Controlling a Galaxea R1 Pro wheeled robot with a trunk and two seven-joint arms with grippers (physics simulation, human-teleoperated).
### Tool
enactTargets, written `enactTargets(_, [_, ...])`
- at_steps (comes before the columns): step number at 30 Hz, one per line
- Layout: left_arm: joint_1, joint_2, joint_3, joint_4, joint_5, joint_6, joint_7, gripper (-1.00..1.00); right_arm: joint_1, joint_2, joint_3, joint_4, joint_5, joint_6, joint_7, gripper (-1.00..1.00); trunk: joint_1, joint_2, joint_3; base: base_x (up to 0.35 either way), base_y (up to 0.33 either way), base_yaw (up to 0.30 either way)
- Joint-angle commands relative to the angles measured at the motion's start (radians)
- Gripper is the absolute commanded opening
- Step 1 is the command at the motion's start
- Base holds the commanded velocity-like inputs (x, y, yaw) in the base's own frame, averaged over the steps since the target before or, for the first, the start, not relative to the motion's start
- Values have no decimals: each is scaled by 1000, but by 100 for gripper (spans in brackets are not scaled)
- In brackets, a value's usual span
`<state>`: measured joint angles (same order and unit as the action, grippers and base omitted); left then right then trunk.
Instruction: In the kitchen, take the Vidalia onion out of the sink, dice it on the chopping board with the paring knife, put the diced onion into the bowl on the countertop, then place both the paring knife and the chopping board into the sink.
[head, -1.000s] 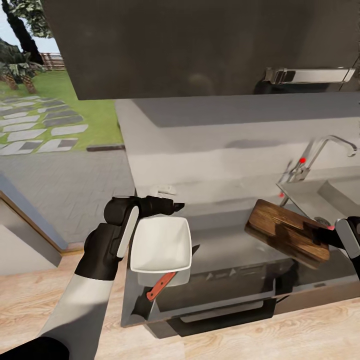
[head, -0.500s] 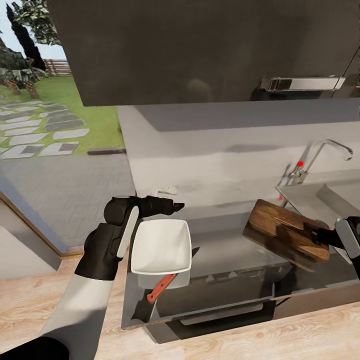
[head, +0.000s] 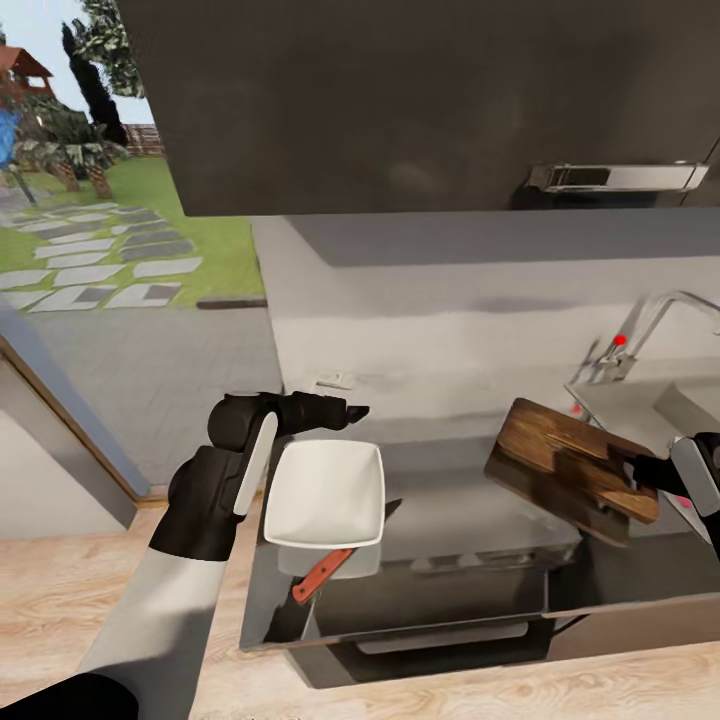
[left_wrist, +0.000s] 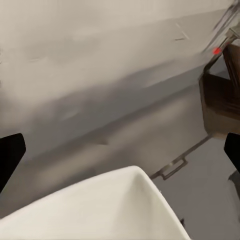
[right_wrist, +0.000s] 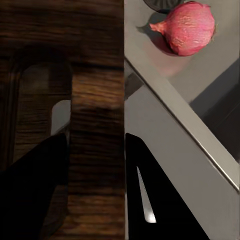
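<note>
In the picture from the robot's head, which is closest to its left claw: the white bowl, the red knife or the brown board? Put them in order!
From the left gripper, in the head view:
1. The shallow white squarish bowl, just below the gripper on the grey countertop.
2. The red-handled paring knife, past the bowl's near edge.
3. The dark brown wooden chopping board, far across at the right gripper, tilted by the sink.

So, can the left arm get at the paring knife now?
Probably yes: the left end effector is open, and the paring knife lies free on the countertop, its blade end partly under the bowl.
</note>
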<state>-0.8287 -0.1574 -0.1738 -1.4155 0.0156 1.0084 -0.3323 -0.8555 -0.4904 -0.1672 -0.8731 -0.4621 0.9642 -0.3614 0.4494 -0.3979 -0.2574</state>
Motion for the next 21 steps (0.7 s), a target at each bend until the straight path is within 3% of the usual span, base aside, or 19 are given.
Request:
enactTargets(1, [-1, -1, 0, 0, 1, 6, -1, 100, -1, -1, 0, -1, -10, 2, -8, -100, 1, -2, -2, 0, -275, 204])
enactTargets(14, [-1, -1, 0, 0, 1, 6, -1, 100, -1, -1, 0, -6, -10, 2, -8, -100, 1, -2, -2, -62, -299, 246])
enactTargets(21, [-1, -1, 0, 0, 1, 6, -1, 100, -1, -1, 0, -11, -10, 2, -8, -100, 1, -2, -2, -164, -272, 68])
